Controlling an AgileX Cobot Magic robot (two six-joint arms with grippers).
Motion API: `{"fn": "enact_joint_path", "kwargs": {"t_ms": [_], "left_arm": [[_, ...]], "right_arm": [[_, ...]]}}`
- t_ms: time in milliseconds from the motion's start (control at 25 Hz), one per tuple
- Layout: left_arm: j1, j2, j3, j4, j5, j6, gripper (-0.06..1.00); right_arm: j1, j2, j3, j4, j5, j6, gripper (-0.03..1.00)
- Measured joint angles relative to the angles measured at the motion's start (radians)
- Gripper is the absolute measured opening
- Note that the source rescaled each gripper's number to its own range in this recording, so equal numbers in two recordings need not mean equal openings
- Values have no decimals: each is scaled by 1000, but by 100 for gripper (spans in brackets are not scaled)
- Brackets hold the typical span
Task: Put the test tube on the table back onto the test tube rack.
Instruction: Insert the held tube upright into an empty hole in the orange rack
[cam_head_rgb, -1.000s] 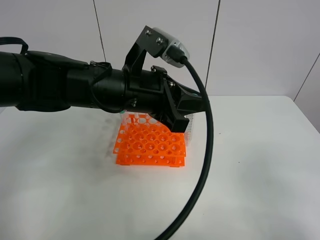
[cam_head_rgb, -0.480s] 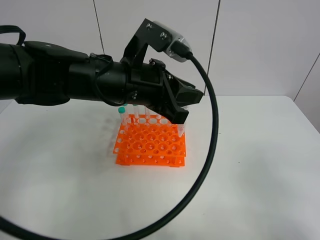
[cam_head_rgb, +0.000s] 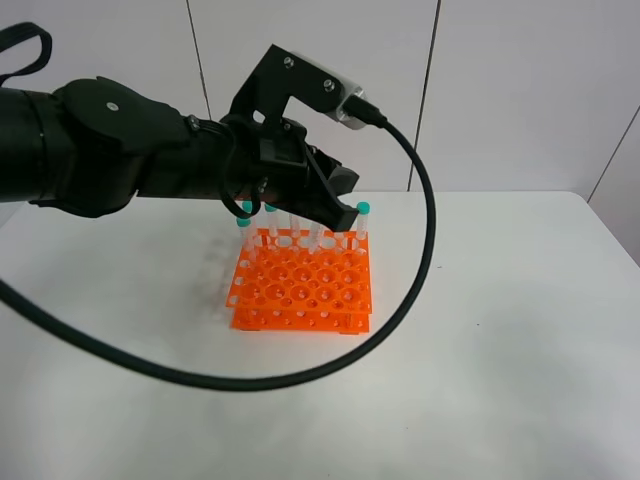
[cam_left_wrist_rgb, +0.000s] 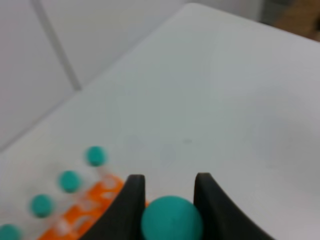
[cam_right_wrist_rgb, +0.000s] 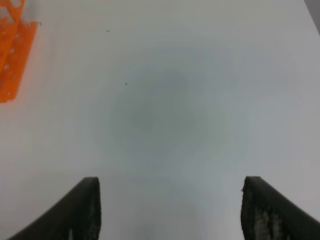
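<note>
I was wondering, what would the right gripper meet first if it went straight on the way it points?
Probably the bare table; nothing lies between it and the right gripper, and the rack sits off that line.

Test tube rack (cam_head_rgb: 303, 290) on desk (cam_head_rgb: 520, 380), near centre. Other tubes (cam_left_wrist_rgb: 69, 181) upright in rack's back row. Left tool (cam_left_wrist_rgb: 168, 180) above rack's back edge, test tube (cam_left_wrist_rgb: 171, 220) between its fingers. Right tool (cam_right_wrist_rgb: 170, 210) over desk, well apart from rack.
</note>
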Motion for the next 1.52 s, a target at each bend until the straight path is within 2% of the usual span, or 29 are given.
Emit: {"fn": "enact_joint_path", "kwargs": {"t_ms": [160, 200, 280, 360, 400, 520, 600, 720, 840, 1040, 1520], "left_arm": [[0, 0, 0, 354, -84, -411, 0], [0, 3, 0, 474, -99, -501, 0], [3, 12, 0, 657, -136, -711, 0], [13, 28, 0, 818, -167, -896, 0], [24, 39, 0, 894, -187, -1002, 0], [59, 75, 0, 1046, -226, -1169, 0], [83, 100, 0, 1087, -247, -1219, 0], [110, 132, 0, 1109, -272, -1237, 0], [136, 162, 1, 1113, -309, -1248, 0], [171, 188, 27, 1116, -436, -1263, 0], [230, 263, 80, 1134, -528, -1269, 0]], "right_arm": [[0, 0, 0, 0, 0, 0, 79], [0, 0, 0, 0, 0, 0, 79], [0, 0, 0, 0, 0, 0, 79], [0, 0, 0, 0, 0, 0, 79], [0, 0, 0, 0, 0, 0, 79], [0, 0, 0, 0, 0, 0, 79], [0, 0, 0, 1, 0, 0, 79], [0, 0, 0, 3, 0, 0, 79], [0, 0, 0, 9, 0, 0, 79], [0, 0, 0, 9, 0, 0, 79], [0, 0, 0, 18, 0, 0, 79]]}}
